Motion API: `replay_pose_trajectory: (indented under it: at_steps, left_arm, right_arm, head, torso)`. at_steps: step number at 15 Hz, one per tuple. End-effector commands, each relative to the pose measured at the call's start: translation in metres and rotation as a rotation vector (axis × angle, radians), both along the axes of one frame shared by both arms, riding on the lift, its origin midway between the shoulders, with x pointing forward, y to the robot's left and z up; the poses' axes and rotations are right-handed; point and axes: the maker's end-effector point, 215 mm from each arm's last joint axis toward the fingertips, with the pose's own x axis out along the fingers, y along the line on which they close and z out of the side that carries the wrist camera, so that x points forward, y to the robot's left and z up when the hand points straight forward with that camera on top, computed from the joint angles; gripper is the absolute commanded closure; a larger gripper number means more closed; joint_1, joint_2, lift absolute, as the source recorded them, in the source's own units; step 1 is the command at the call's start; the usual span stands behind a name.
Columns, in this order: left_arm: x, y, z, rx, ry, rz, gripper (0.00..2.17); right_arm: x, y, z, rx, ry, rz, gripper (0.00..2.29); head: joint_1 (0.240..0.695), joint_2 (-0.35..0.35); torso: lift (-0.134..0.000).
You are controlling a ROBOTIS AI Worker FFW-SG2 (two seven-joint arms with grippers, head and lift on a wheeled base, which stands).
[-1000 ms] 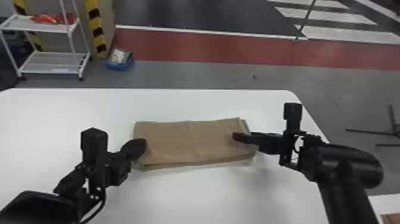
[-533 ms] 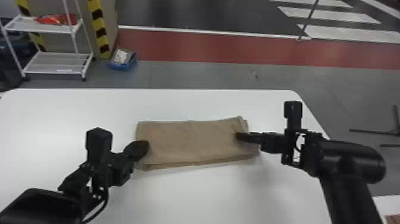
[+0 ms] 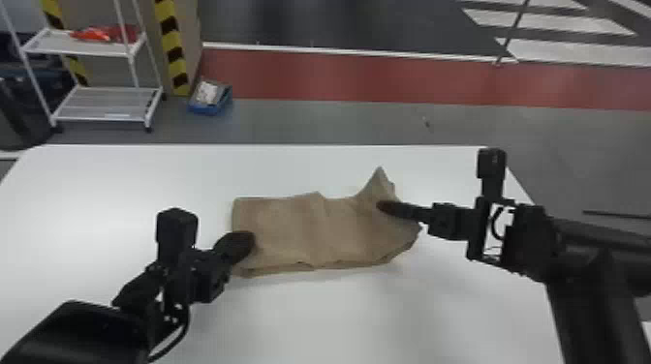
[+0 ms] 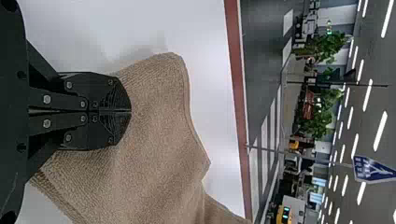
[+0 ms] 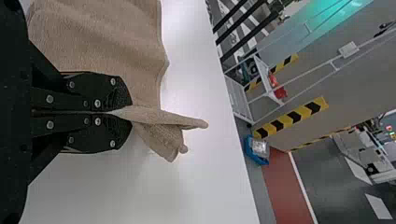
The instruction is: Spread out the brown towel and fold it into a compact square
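Nearest, the left tool (image 3: 244,242) is set at the left end of the brown towel (image 3: 300,232), just in from the near long side; its fingers are pressed together over the cloth, and whether any fabric is gripped between them cannot be told. A little farther out, toward the right edge of the tabletop (image 3: 339,319), the right tool (image 3: 385,207) is clenched on the towel's right end, and a pinched fold is held between its fingers.

The towel is placed in the middle to far part of the tabletop, apart from the far edge. Layered borders are shown along its near side, so the spreading and at least one fold are judged to be done. A long rectangle is formed rather than a square; at least one fold across the length, then some squaring of the edges, is judged to be left.

The long axis is laid from left to right, roughly parallel to the tabletop's far edge. At the right end this line is broken: the cloth is bunched, and a peaked corner is pointed toward the far edge, short of the far right corner.

Beyond the far edge, a white rack (image 3: 82,47) and a blue bin (image 3: 209,108) are seen on the left.
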Motion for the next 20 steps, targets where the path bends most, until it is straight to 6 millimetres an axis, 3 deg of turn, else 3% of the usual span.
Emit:
replay_pose_trajectory:
  at_steps: [1,6,11,15,20]
  left_arm:
    - [-0.001,-0.005,-0.002,0.008,0.003,-0.012,2.09]
    - [-0.008,-0.001,-0.008,0.027,0.027,-0.013,2.09]
    - [-0.022,-0.021,-0.015,0.039,0.06,-0.047,2.09]
    - [-0.023,-0.031,-0.007,0.039,0.05,-0.064,2.09]
    - [-0.021,-0.039,-0.002,0.031,0.043,-0.072,2.09]
  right_arm:
    - [-0.006,0.03,0.036,0.042,-0.048,0.042,1.48]
    - [-0.004,0.043,0.091,0.04,-0.089,0.048,1.48]
    - [-0.001,0.105,0.077,0.041,-0.009,0.138,1.48]
    - [-0.001,0.146,0.049,0.028,0.078,0.181,1.48]
    - [-0.011,0.174,0.026,0.014,0.118,0.214,1.48]
  head:
    - [0.695,-0.102]
    - [0.695,-0.069]
    - [0.695,-0.037]
    - [0.695,-0.004]
    - [0.695,0.026]
  torso:
    - [-0.119]
    - [-0.119]
    - [-0.119]
    - [-0.119]
    - [-0.119]
